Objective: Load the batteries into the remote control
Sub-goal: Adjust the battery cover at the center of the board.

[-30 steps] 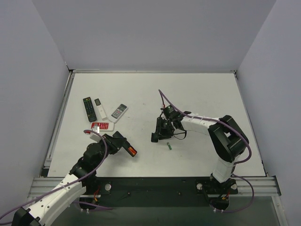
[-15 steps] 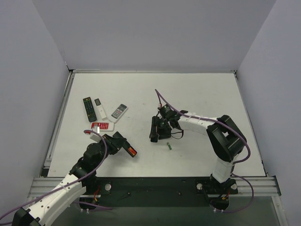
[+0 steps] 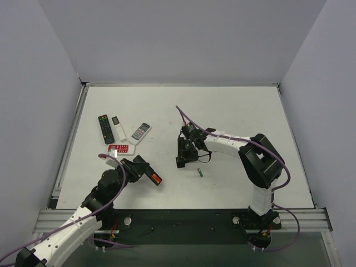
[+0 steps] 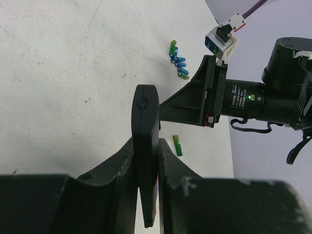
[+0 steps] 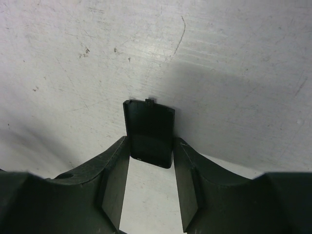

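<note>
Your station is a robotics lab test cell. The evidence is as follows. The white worktop is boxed in by plain grey panels at 9, 12 and 3 o'clock. The left arm and right arm are bolted to a slotted metal rail at 6 o'clock. Purple cables run exposed along both arms.

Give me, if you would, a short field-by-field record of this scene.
left gripper: shut on the remote control, held edge-on
right gripper: part open around the cover piece, fingers beside its two long edges
single cell: green battery lying alone on the table, near the right gripper
battery cluster: blue and green cells, lying close together farther off
other remotes: four, on the table's left side, clear of both arms
</note>
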